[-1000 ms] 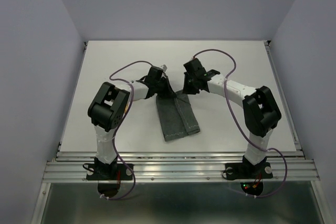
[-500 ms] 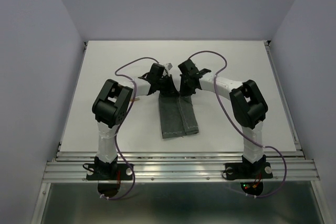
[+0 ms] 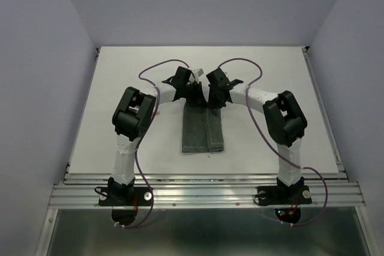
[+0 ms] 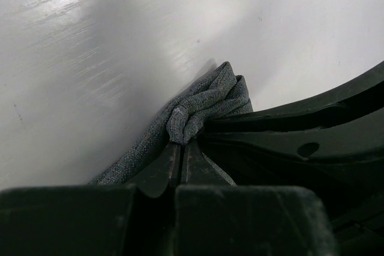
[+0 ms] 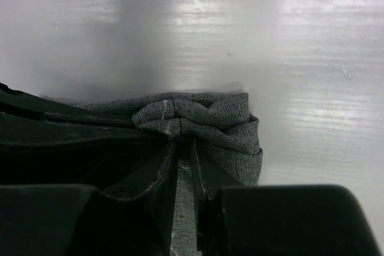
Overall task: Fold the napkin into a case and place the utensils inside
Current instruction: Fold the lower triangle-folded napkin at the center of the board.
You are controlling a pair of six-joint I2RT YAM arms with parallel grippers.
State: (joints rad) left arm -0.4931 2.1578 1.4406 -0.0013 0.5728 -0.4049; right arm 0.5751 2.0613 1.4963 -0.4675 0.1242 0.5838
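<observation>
Clamping 2 bunched upper corners of the napkin (image 3: pixel 202 131) at frame centre with left gripper (image 3: pixel 192 96) and right gripper (image 3: pixel 210 98), jaws narrow.

- You are looking at a white table (image 3: pixel 120 100) with a faint sheen and a metal rail (image 3: pixel 204 193) along its near edge.
- Near its middle lies the napkin (image 3: pixel 202 133), dark grey-green and folded lengthwise into a narrow strip.
- The strip's near end lies flat, with a seam running down its length.
- The far end is bunched into tight folds close to the surface; you cannot tell whether it touches.
</observation>
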